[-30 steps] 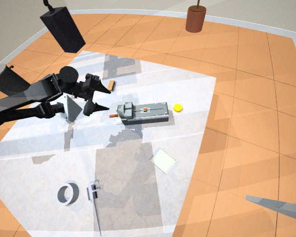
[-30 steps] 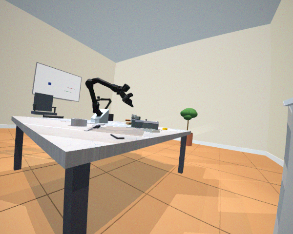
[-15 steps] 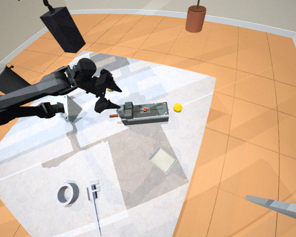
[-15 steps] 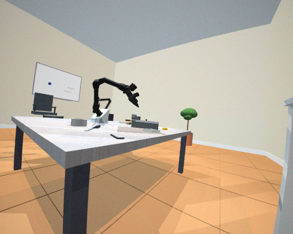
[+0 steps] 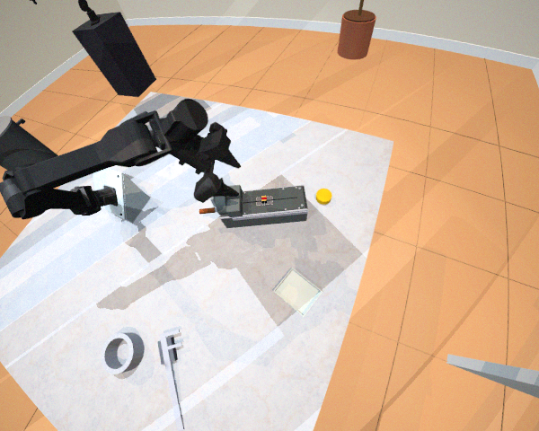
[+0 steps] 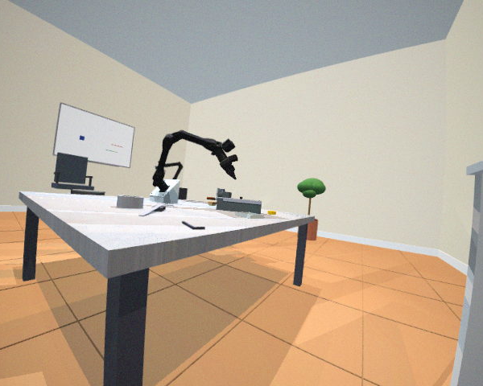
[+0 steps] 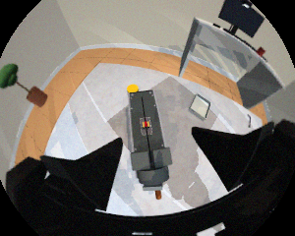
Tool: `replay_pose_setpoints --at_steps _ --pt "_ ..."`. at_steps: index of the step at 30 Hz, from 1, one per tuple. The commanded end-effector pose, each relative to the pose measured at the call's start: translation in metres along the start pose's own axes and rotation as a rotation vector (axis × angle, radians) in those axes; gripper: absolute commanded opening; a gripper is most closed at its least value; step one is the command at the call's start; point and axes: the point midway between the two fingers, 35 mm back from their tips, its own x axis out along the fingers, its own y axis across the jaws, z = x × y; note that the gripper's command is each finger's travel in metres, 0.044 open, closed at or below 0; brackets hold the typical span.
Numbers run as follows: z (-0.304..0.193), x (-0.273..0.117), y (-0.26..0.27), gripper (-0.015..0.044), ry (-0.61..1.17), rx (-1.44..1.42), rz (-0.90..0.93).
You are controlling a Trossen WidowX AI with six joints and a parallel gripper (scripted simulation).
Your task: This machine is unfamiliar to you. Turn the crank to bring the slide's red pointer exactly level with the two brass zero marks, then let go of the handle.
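Above the machine point(image 5: 273, 200) point(image 6: 238, 205) point(image 7: 147, 135), handle point(image 5: 207, 210) point(image 6: 211, 198) point(image 7: 158, 195) at six o'clock in the wrist view, the gripper point(image 5: 236, 180) point(image 6: 235, 178) point(image 7: 157, 136) hangs spread and empty — perhaps for checking the pointer point(image 5: 263, 198) point(image 7: 146, 124).

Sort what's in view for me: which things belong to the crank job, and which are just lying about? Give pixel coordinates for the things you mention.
For the job:
- slide machine point(image 5: 278, 199) point(image 6: 238, 205) point(image 7: 138, 105)
- crank handle point(image 5: 207, 210) point(image 7: 158, 195)
- red pointer point(image 5: 263, 198) point(image 7: 146, 124)
- end effector point(image 5: 237, 178) point(image 7: 157, 136)

Lying about:
- yellow disc point(image 5: 323, 196) point(image 6: 271, 212) point(image 7: 133, 88)
- grey ring point(image 5: 110, 355) point(image 6: 130, 202)
- caliper point(image 5: 171, 375) point(image 6: 150, 210)
- shallow square tray point(image 5: 297, 291) point(image 6: 249, 215) point(image 7: 200, 106)

The pointer point(image 5: 263, 198) point(image 7: 146, 124) is too small to judge against the zero marks; the top view crops the worktop point(image 5: 242, 371).
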Motion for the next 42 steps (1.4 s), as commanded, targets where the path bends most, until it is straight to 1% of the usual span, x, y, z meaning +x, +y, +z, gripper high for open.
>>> replay_pose_setpoints --at_steps 1,9,34,42 --pt "-0.005 0.016 0.002 0.0440 0.011 0.000 -0.009" --pt "-0.033 0.052 0.005 0.0440 0.011 -0.001 -0.011" --pt "-0.034 0.053 0.005 0.0440 0.011 -0.001 -0.011" --pt "-0.034 0.053 0.005 0.0230 0.011 -0.001 -0.011"
